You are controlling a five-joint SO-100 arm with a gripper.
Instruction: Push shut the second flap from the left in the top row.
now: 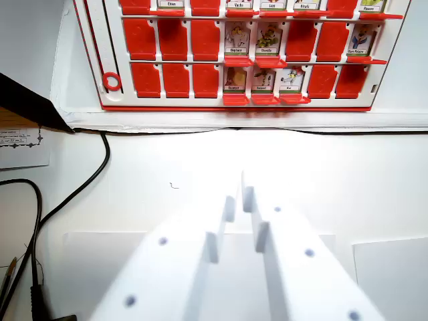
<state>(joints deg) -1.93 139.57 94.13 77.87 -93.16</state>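
A red flap board (107,47) lies at the top of the wrist view, its far part cut off by the frame edge. Three rows show. Many flaps are down and plain red, like one (172,40) in the middle row. Others stand open with picture cards, such as a card (236,40) in the middle row and one labelled card (170,4) in the cut-off row. My white gripper (239,197) fills the bottom centre, well short of the board, over the bare white table. Its toothed fingers (267,234) sit together with only a thin slit and nothing held.
The board rests on a white raised sheet whose front edge (234,122) crosses the view. A black cable (100,164) curves down the wrist view's left, beside a dark object (27,100) and a printed paper (23,144). Pale sheets (391,274) lie flat near the bottom.
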